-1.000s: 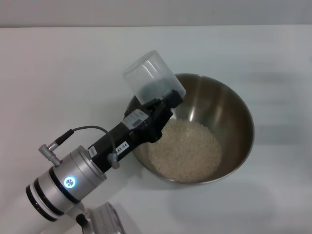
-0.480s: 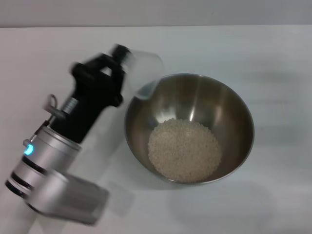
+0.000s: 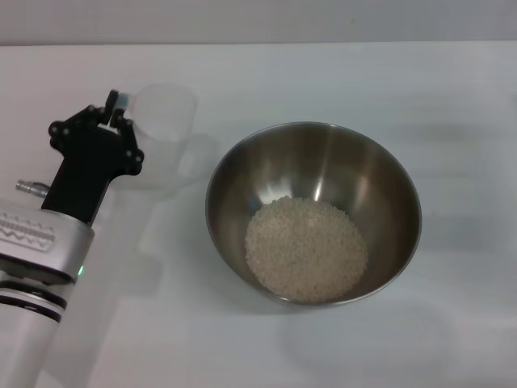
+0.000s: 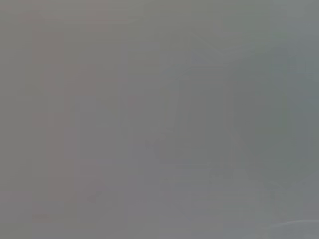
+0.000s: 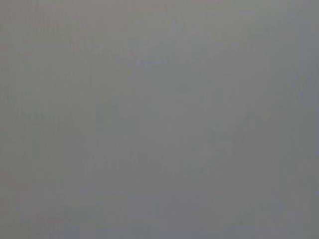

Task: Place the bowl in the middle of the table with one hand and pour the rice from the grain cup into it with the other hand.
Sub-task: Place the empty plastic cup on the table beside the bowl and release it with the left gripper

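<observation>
The steel bowl [image 3: 367, 174] stands on the white table [image 3: 420, 81] near its middle, with a heap of rice [image 3: 307, 246] in its bottom. The clear grain cup [image 3: 166, 129] is upright and looks empty, to the left of the bowl and apart from it. My left gripper [image 3: 117, 109], black on a silver wrist with a green light, is shut on the cup's side at its handle. I cannot tell whether the cup rests on the table or hangs just above it. My right gripper is out of view. Both wrist views show only plain grey.
The left arm's silver wrist [image 3: 36, 259] fills the lower left corner of the head view. The table's far edge [image 3: 258, 43] runs along the top.
The left gripper has swung the cup back from its tipped pose over the bowl's rim, leftwards and to upright beside the bowl. The rice heap and bowl have not moved.
</observation>
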Controlling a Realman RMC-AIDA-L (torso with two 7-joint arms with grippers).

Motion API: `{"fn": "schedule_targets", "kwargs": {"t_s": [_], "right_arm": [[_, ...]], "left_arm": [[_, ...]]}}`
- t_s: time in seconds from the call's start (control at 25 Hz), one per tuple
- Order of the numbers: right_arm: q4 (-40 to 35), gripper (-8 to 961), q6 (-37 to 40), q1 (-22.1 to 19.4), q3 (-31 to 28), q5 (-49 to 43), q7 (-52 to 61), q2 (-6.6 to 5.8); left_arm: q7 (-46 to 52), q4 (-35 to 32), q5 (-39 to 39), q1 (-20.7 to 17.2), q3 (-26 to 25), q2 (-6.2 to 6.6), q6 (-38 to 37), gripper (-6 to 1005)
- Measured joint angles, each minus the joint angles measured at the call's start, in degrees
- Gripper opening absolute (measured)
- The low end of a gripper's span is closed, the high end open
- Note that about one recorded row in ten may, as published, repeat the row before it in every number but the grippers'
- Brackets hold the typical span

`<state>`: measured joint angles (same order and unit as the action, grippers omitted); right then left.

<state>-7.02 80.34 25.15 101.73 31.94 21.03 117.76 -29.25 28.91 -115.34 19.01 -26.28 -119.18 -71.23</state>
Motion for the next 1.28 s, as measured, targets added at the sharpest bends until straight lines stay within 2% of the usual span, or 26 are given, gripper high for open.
{"fn": "schedule_targets", "kwargs": {"t_s": [0.04,0.24,0.36,1.04,1.28], "right_arm": [[0.0,582,0.0,0.0,0.0,0.0,0.0,0.00],[0.3,582,0.0,-0.2,0.0,0.0,3.1,0.02],[0.3,582,0.0,-0.4,0.0,0.0,3.3,0.09],[0.2,582,-0.3,-0.8,0.0,0.0,3.2,0.55],[0.2,582,-0.1,-0.8,0.0,0.0,3.3,0.55]], "left_arm": [[3.2,-0.3,1.7,0.0,0.0,0.00,1.5,39],[6.2,-0.4,2.9,-0.1,0.0,0.00,3.3,39],[9.5,-0.8,3.6,-0.1,0.0,0.00,6.8,39],[9.8,-1.8,6.5,0.9,0.0,0.00,12.0,41],[12.7,-2.6,6.5,1.4,-0.7,0.00,13.8,41]]}}
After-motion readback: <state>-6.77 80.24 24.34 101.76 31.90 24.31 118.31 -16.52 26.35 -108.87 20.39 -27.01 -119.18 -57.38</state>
